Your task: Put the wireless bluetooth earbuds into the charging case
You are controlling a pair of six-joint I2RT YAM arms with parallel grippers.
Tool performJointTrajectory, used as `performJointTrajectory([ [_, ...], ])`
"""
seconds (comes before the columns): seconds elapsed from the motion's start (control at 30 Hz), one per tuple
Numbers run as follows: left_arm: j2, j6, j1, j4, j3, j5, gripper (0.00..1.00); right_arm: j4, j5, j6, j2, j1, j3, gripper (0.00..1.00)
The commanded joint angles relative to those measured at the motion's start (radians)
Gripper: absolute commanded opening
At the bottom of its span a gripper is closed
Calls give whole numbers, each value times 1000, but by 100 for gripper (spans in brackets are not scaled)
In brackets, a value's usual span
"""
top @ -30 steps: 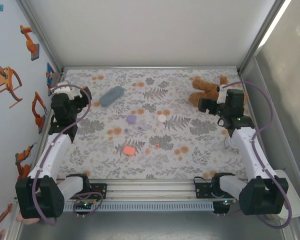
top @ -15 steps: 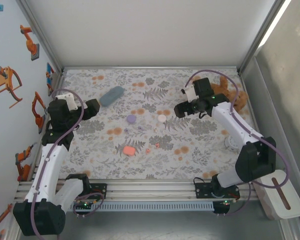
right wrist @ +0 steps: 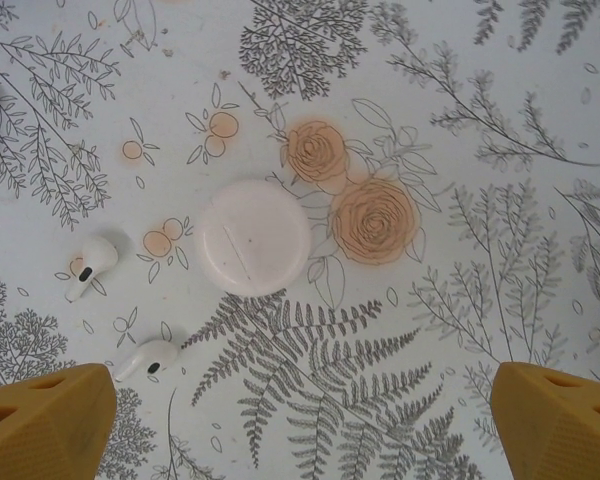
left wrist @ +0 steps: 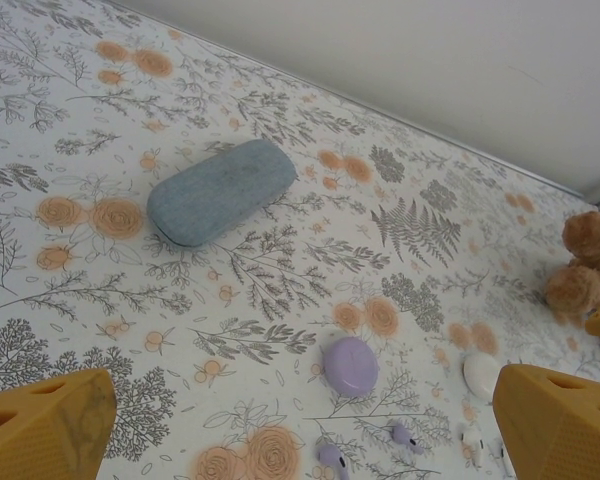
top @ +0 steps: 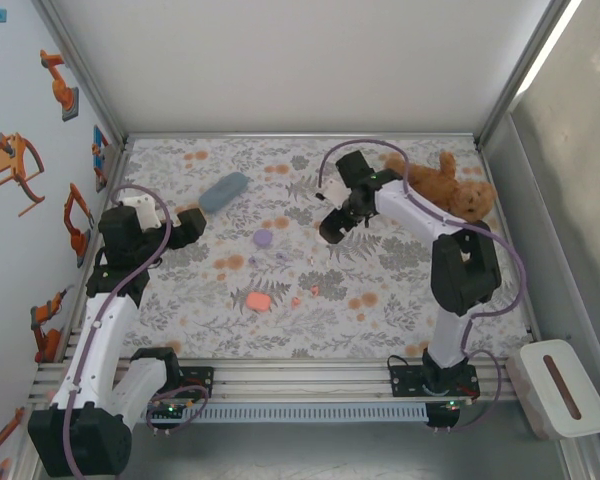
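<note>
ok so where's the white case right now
In the right wrist view the white case lies on the floral mat just left of centre, with two white earbuds at its left.

The surface (right wrist: 500, 150) has a matt, smooth covering printed with flowers. The white case (right wrist: 252, 237) looks like smooth satin plastic and the white earbuds (right wrist: 90, 265) like glossier plastic. The blue-grey case (left wrist: 222, 190) has a finely grained, cloth-like matt shell, and the bear (top: 450, 188) is fuzzy plush.
</note>
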Motion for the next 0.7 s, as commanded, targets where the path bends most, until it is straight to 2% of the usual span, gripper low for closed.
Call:
performJointTrajectory([
  [0.0,-1,6,1,-14,6,1,96,-60,15,-108,53,27,59,95],
  [0.2,-3,25,2,-41,15,-30,96,-104,34,-198,153,58,127,89],
  [0.67,13,27,3,-54,21,-43,96,-159,58,-245,276,67,220,80],
])
